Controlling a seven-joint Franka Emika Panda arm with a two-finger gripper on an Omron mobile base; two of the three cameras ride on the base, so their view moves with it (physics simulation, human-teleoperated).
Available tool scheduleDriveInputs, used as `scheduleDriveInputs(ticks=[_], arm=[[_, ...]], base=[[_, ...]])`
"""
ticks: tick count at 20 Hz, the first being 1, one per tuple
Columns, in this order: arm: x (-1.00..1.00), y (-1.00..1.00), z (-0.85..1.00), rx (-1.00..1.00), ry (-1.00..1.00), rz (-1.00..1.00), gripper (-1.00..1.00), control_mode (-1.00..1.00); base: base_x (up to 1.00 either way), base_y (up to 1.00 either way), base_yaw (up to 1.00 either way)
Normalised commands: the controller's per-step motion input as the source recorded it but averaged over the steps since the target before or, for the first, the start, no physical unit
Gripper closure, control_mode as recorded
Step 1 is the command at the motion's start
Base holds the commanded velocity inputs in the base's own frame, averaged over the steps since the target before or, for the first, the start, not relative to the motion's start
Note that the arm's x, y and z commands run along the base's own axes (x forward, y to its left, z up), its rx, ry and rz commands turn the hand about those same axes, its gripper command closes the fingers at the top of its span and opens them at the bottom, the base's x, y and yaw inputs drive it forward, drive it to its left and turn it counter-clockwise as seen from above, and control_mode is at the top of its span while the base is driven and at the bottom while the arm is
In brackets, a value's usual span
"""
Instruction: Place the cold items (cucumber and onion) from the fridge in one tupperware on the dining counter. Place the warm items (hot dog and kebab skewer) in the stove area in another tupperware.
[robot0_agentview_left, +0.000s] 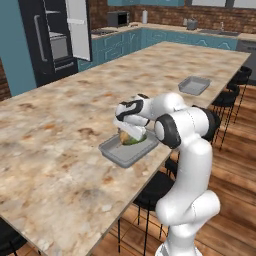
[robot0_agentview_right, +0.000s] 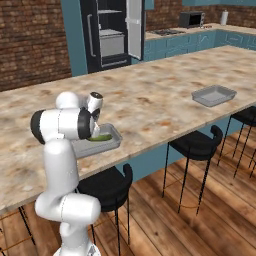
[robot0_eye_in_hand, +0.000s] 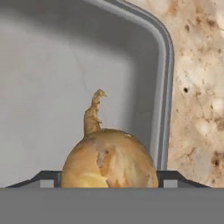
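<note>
Over the near tupperware (robot0_agentview_left: 116, 153) on the dining counter (robot0_agentview_left: 60, 130), our gripper (robot0_eye_in_hand: 109, 181) has the onion (robot0_eye_in_hand: 109, 159) between its jaws; whether they clamp or are letting go, we cannot tell. We judge a clean release wants a straight lift, clear of the cucumber (robot0_agentview_right: 101, 137). The onion looks tan, papery, thin-tipped. Farther off waits a second tupperware (robot0_agentview_left: 194, 85); beyond, the open fridge (robot0_agentview_left: 47, 40).
</note>
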Motion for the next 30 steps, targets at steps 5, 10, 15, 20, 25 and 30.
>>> scheduleDriveInputs(ticks=[5,10,15,20,25,30], arm=[[-0.61,-0.03,0.37,0.07,-0.36,0.04,-1.00,-1.00],[-0.96,-0.04,0.94,0.00,-0.16,0.04,-1.00,-1.00],[-1.00,-0.22,0.93,-0.26,-0.03,0.15,-1.00,-1.00],[-1.00,-0.43,0.74,-0.35,-0.10,0.13,-1.00,-1.00],[-1.00,-0.59,-0.03,-0.27,-0.15,0.16,-1.00,-1.00],[-1.00,-0.25,-0.22,-0.08,-0.09,0.28,-1.00,-1.00]], base=[[0.00,0.00,0.00],[0.00,0.00,0.00],[0.00,0.00,0.00],[0.00,0.00,0.00],[0.00,0.00,0.00],[0.00,0.00,0.00]])
